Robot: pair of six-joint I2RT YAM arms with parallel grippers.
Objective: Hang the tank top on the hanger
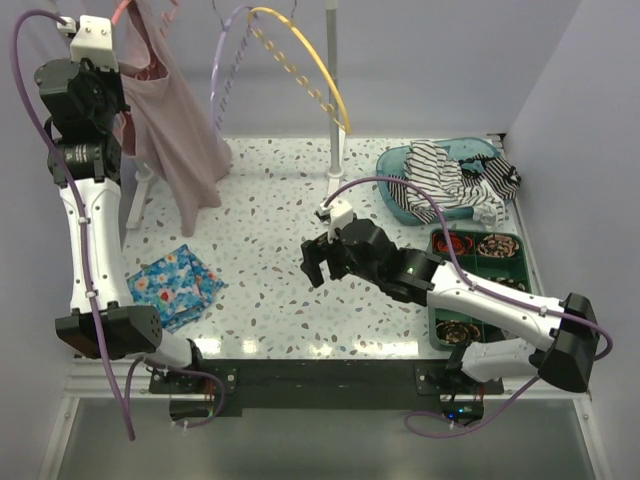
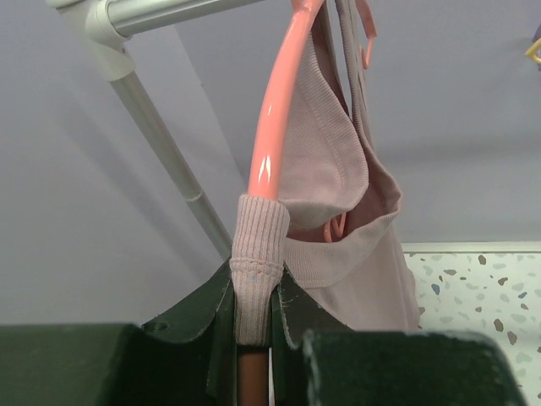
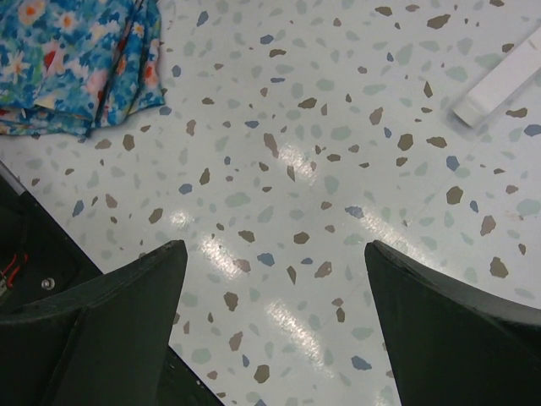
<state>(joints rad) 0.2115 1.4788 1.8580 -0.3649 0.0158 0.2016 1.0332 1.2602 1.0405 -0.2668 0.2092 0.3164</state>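
The mauve tank top hangs from the coral hanger on the rail at the back left. In the left wrist view the hanger curves up to the rail with the tank top draped over it. My left gripper is raised at the rail and is shut on a tank top strap wrapped round the hanger's arm. In the top view the left gripper sits beside the cloth. My right gripper is open and empty, well above the table's middle; it also shows in the right wrist view.
A lilac hanger and a yellow hanger hang on the rail. A folded blue floral cloth lies front left. A striped garment lies on a blue tray back right. A green tray of bowls stands at right.
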